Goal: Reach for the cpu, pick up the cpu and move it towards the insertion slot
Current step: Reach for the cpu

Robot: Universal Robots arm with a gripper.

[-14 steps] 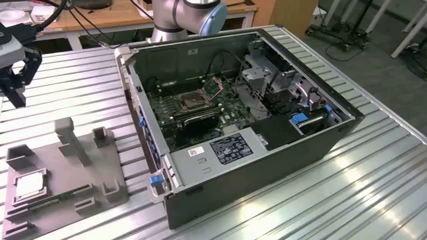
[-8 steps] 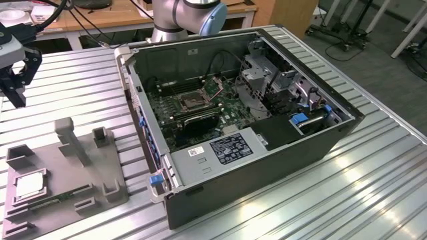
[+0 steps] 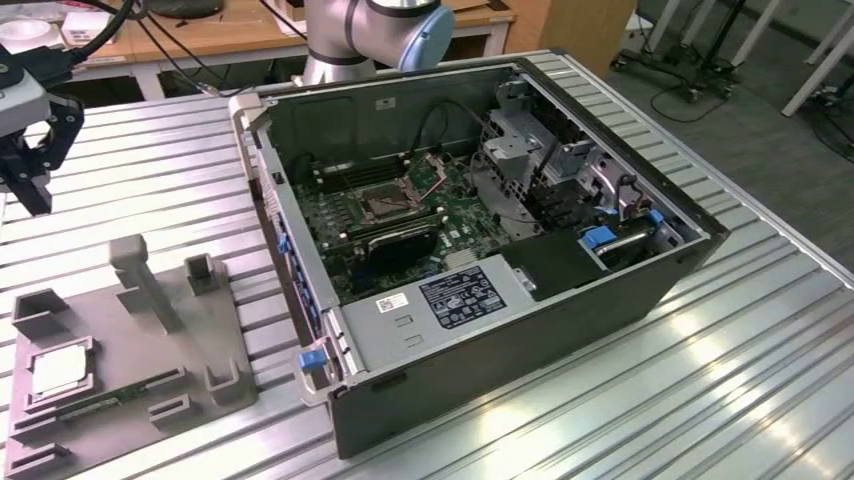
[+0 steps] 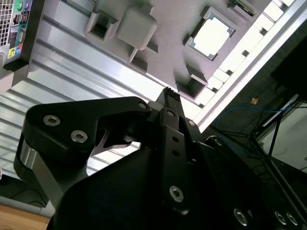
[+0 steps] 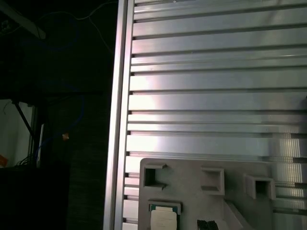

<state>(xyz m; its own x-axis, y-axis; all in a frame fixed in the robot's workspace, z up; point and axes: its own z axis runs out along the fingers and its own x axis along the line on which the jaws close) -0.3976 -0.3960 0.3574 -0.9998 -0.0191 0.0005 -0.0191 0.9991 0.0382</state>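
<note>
1. My claw (image 3: 34, 195) hangs above the slatted metal table (image 3: 174, 170) at the exterior view's far left. It is clenched. In the second wrist view nothing sits at its tip (image 4: 171, 95).
2. The cpu (image 3: 56, 372) lies flat in a square pocket of the grey holder (image 3: 127, 345), at the exterior view's near left. It is well apart from my claw.
3. The cpu is a small, flat square. Its silvery-grey top glares almost white in the second wrist view (image 4: 211, 34), with a thin darker rim around it. In the first wrist view (image 5: 164, 219) the top looks pale tan with a greenish border.
4. A narrow green memory stick (image 3: 107, 402) lies in the same holder, just beside the cpu.
5. The insertion slot (image 3: 380, 205) sits on the motherboard (image 3: 327, 225) inside the open computer case (image 3: 561, 330), to the exterior view's right of the holder. It is square, with a shiny metal frame and a dark centre, and it is well apart from both the cpu and my claw.
</note>
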